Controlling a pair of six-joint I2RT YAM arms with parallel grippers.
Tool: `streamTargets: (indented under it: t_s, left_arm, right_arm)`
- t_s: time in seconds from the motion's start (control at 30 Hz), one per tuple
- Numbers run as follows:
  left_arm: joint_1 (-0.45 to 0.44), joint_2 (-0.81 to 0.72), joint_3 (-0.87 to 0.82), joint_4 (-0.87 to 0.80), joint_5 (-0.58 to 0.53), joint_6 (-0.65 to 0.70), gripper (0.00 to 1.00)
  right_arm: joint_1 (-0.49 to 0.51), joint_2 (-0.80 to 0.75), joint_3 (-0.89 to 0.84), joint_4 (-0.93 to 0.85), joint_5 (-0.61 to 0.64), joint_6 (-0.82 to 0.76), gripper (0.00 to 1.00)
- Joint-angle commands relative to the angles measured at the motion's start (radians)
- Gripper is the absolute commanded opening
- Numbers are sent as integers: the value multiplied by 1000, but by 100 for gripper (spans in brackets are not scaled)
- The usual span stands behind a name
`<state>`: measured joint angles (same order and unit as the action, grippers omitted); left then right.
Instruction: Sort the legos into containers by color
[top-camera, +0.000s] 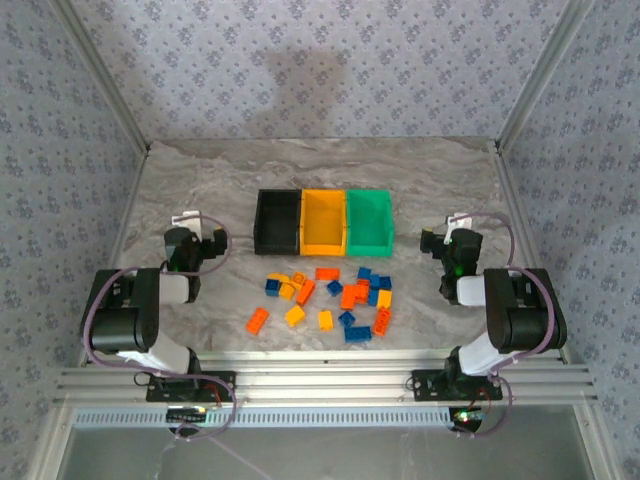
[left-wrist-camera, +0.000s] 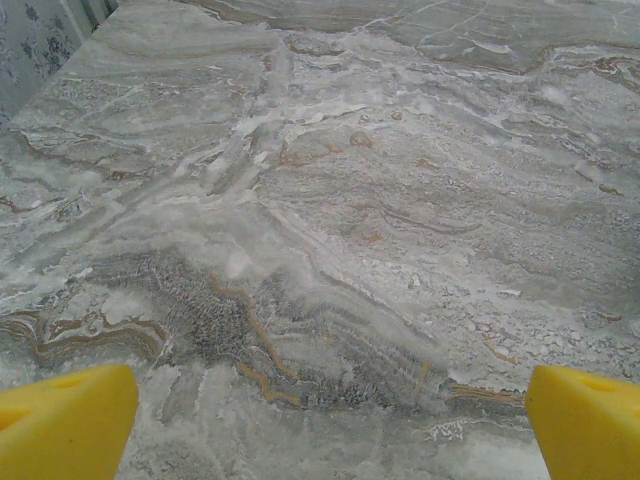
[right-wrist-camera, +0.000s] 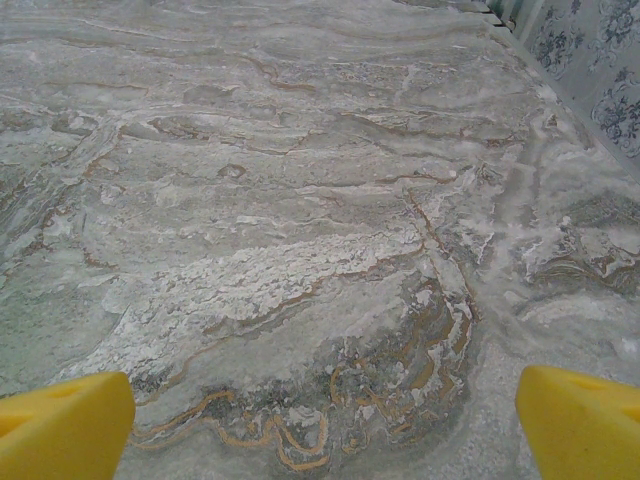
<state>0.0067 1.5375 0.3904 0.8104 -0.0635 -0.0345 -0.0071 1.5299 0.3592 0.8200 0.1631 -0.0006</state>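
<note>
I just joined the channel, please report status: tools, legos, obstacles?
Left tool open, right tool open, both holding nothing. Legos loose on table before three bins, none sorted yet. Path to them unobstructed.

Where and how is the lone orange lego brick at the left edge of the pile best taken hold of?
Probably from straight above with the open left gripper, closing across the two long sides of the small orange plastic lego brick at mid-length. It lies flat and diagonal, apart from the other bricks, so both sides are free once the wrist turns to match.
</note>
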Motion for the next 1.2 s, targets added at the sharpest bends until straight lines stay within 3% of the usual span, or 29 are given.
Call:
streamTargets:
  t_s: [0.0, 0.37, 0.5, 0.67, 0.73, 0.83, 0.9, 0.93, 1.0, 1.07, 1.17]
  left_arm:
    - [7, -1, 24, 6, 17, 12, 100]
    - [5, -13, 29, 0, -1, 7, 100]
    - [-5, -152, 153, -329, -73, -10, 100]
    - [-16, -291, 162, -390, -111, -69, 100]
    - [-19, -348, 161, -388, -98, -109, 100]
    - [-19, -403, 167, -354, -22, -184, 100]
    - [-19, -414, 185, -368, -50, -329, 100]
    - [-19, -418, 203, -429, -91, -436, 100]
    - [-11, -424, 290, -730, -224, -752, 100]
    - [4, -406, 336, -813, -163, -790, 100]
    - [3, -401, 320, -787, -72, -824, 100]
  right_arm:
    - [-1, -4, 16, 24, -5, -1, 100]
    - [-11, -10, 14, 26, -20, 4, 100]
    - [-9, -112, 104, -232, 40, 28, 100]
    - [21, -190, 205, -485, 91, 98, 100]
    - [76, -232, 225, -565, 196, 124, 100]
    - [198, -276, 283, -711, 471, 152, 100]
    - [236, -280, 322, -803, 577, 286, 100]
    - [234, -281, 341, -870, 563, 397, 100]
    - [200, -287, 418, -1147, 490, 761, 100]
    - [144, -287, 421, -1126, 277, 738, 100]
    - [141, -298, 391, -1092, 160, 741, 100]
